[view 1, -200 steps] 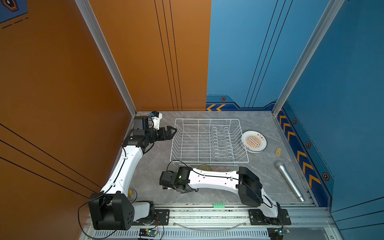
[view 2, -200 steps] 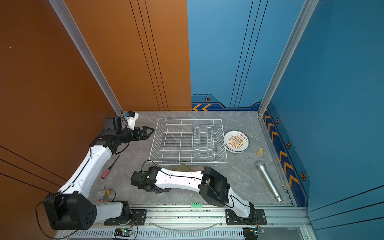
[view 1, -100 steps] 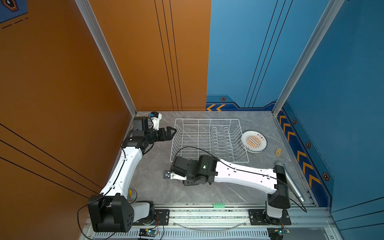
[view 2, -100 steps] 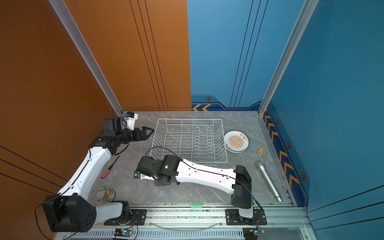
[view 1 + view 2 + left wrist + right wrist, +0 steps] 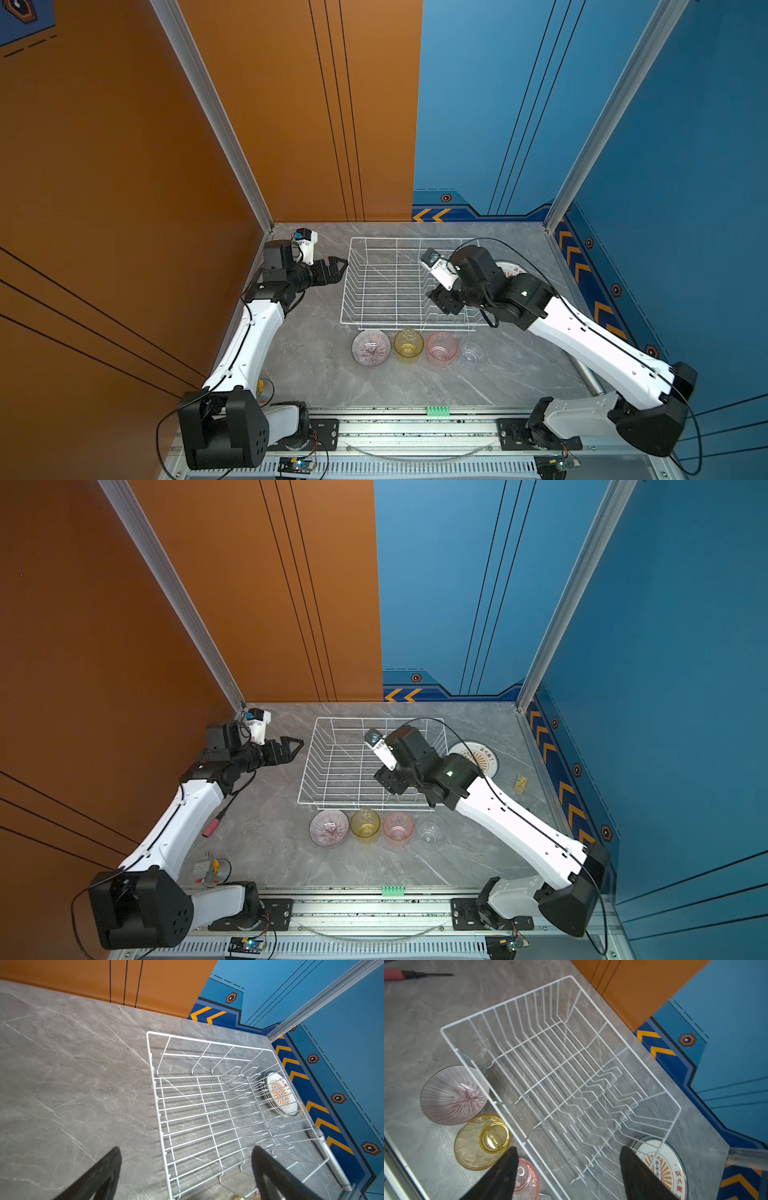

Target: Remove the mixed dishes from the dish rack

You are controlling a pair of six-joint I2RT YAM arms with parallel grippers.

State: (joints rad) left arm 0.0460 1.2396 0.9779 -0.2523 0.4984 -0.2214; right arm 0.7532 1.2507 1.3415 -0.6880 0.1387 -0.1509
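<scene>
One dish rack (image 5: 353,282) is sitting mid-table; one bowl (image 5: 371,348), yellow tumbler (image 5: 408,343), pink tumbler (image 5: 441,348) and clear tumbler (image 5: 471,351) are lining its front. One plate stack (image 5: 279,1093) is lying at its right, the right arm overlapping it. Left gripper (image 5: 337,271) and right gripper (image 5: 444,302) are gaping, holding nothing.

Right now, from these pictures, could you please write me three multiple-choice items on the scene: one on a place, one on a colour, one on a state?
1. Where is the stack of plates relative to the dish rack?
A) upright in its slots
B) flat on the table beside it
C) underneath it

2. What colour is the tumbler next to the striped bowl?
A) pink
B) clear
C) yellow

3. How is the left end effector?
A) open, holding nothing
B) shut on a plate
C) shut on a rack wire

Answers:
1 B, the stack lies outside the rack's wires in the left wrist view.
2 C, the yellow glass sits beside the bowl in both top views.
3 A, its fingers stand apart with nothing between them.
</scene>
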